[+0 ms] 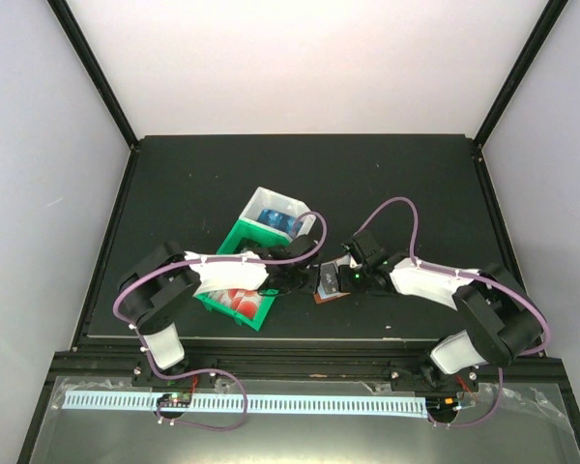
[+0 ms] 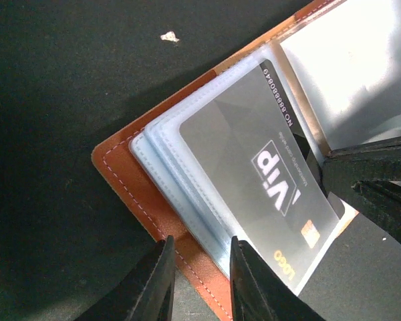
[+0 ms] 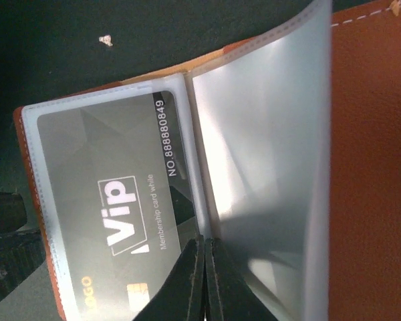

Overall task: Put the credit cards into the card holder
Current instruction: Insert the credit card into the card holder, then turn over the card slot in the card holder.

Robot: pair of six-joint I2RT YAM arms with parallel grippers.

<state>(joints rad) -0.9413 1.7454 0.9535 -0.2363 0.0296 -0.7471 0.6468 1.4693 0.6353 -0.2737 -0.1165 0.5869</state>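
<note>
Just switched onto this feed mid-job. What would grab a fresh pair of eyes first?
The brown card holder lies open at the near middle of the table, with a black VIP card in a clear pocket. To its left stands the green-and-white tray, blue cards in its far compartment and red ones in the near one.

You see the card holder (image 3: 374, 167) open; a black card (image 3: 113, 221) (marked VIP) sits in a clear sleeve (image 3: 87, 101); your right gripper (image 3: 204, 247) has jaws pressed together at the fold.
</note>
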